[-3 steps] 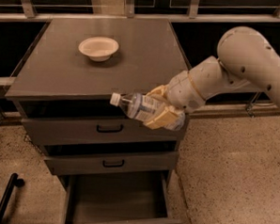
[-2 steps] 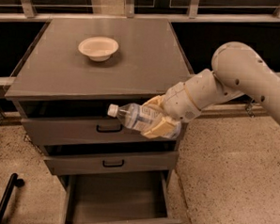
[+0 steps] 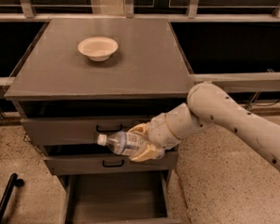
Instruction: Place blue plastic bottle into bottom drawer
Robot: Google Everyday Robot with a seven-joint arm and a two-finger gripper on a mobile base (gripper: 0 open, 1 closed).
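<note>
Claw: the claw (image 3: 140, 143) hangs in front of the cabinet's drawer fronts, at the end of the cream arm (image 3: 233, 119) that reaches in from one side. Its cream fingers (image 3: 144, 155) are closed around a bottle, one above the body and one below.

Held thing: the blue plastic bottle (image 3: 117, 142) lies nearly level in the claw. It is gripped by its base half, and the white-capped half sticks out free, pointing away from the arm.

Behind the claw: the top drawer (image 3: 64, 128) and the middle drawer (image 3: 76, 164) each have a black handle. The bottle crosses the dark gap between the two fronts, and its cap sits between the two handles in height.

Below the claw: the bottom drawer (image 3: 120, 223) is pulled out, and its dark floor shows from wall to wall. Its front rim reaches nearer the camera than the claw. The bottle hangs within the drawer's width, closer to the arm-side wall, with open air between it and the tray. The lower edge of the middle drawer is the nearest edge on that path.

Above the claw: the front edge of the bench (image 3: 142, 71) overhangs the drawers. A cream bowl (image 3: 97, 48) stands well apart, toward the far side of the top.

Arm side of the claw: speckled floor (image 3: 220, 189) lies open beside the cabinet.

Cap side of the claw: a black bar (image 3: 6, 198) lies low on the floor, well apart.
</note>
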